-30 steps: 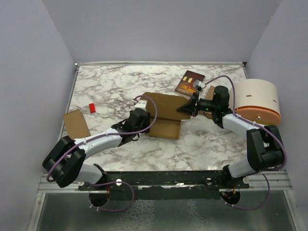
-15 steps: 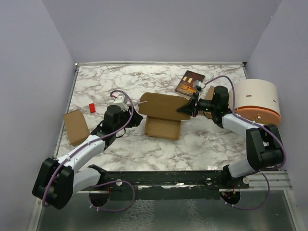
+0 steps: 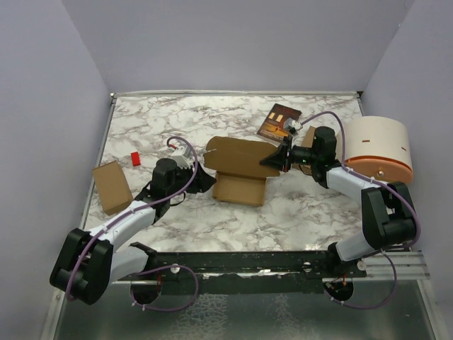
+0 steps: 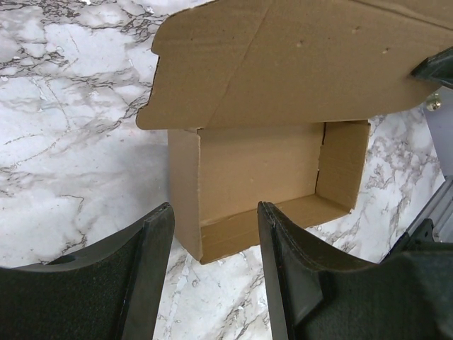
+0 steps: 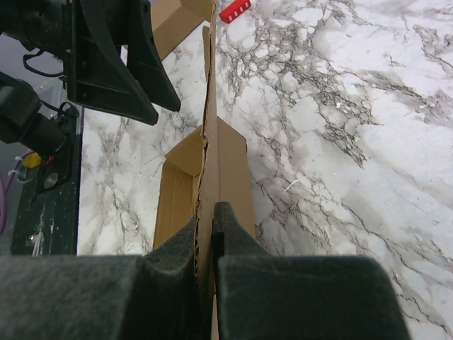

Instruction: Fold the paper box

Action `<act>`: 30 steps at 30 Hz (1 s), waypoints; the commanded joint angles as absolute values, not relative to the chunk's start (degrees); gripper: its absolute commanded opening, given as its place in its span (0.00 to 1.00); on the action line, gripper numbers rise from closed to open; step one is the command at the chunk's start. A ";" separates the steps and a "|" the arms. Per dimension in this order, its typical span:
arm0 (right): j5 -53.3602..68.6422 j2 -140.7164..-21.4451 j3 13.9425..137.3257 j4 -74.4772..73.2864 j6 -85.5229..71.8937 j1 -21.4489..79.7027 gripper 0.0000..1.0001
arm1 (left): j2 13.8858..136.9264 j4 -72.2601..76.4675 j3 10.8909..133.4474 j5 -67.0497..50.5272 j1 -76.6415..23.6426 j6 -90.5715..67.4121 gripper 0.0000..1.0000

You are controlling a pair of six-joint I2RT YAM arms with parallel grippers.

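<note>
The paper box (image 3: 239, 188) is plain tan cardboard and lies mid-table with its open side facing up; its inside shows in the left wrist view (image 4: 262, 173). Its wide lid flap (image 3: 241, 156) is raised above the opening. My right gripper (image 3: 277, 160) is shut on the flap's right edge, and the cardboard sheet (image 5: 210, 127) runs edge-on between its pads (image 5: 207, 216). My left gripper (image 3: 205, 178) is open just left of the box, its fingers (image 4: 214, 212) apart over bare marble and touching nothing.
A second small cardboard box (image 3: 112, 185) lies near the table's left edge, with a red block (image 3: 135, 158) beside it. A dark printed booklet (image 3: 278, 121) lies at the back. A white drum with an orange band (image 3: 379, 147) stands at the right edge.
My left arm has drawn back from the box's lid flap to the left, then edged slightly toward the box again. The right gripper has kept its hold on the flap without moving.
</note>
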State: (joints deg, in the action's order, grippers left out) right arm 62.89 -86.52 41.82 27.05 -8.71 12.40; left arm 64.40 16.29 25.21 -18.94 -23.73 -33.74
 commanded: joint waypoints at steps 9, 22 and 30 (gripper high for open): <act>63.90 -87.14 42.89 27.98 -7.66 12.39 0.02 | 65.52 16.41 26.53 -18.63 -23.47 -33.22 0.53; 63.08 -90.82 44.59 25.69 -6.83 11.95 0.06 | 66.51 14.83 26.99 -17.00 -23.47 -32.84 0.53; 62.93 -91.58 45.08 25.29 -7.03 11.34 0.17 | 66.70 14.78 26.55 -16.90 -23.47 -32.79 0.53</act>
State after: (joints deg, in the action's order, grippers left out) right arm 62.87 -91.09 43.35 25.91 -7.62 11.88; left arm 66.57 14.72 25.87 -17.93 -23.68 -33.28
